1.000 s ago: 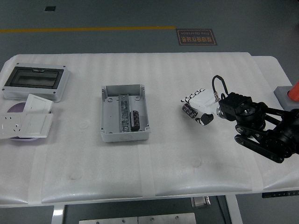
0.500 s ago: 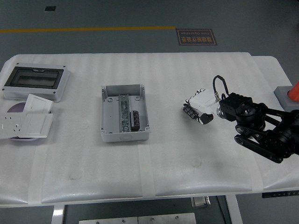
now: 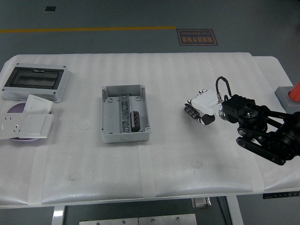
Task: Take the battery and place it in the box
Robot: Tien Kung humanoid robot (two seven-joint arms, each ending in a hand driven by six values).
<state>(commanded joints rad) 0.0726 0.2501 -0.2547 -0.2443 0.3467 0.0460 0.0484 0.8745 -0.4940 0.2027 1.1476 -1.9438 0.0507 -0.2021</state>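
Note:
The grey open box (image 3: 125,115) stands at the table's middle left. A dark cylindrical battery (image 3: 135,121) lies inside it, at the right of the central rail. My right hand (image 3: 199,108), white with dark fingertips (image 3: 190,111), hovers low over the table well to the right of the box. Its fingers are curled in around another dark battery. The black right arm (image 3: 262,129) comes in from the right edge. The left arm is out of view.
A grey enclosure with a dark window lid (image 3: 36,82) sits at the far left. White socket plates (image 3: 26,123) lie in front of it over a purple disc (image 3: 18,108). An orange cone on a grey base (image 3: 290,96) stands off the table's right edge.
The right hand's fingers have curled in tighter, and the hand and arm have drifted slightly right, away from the box. The battery in the box has not moved.

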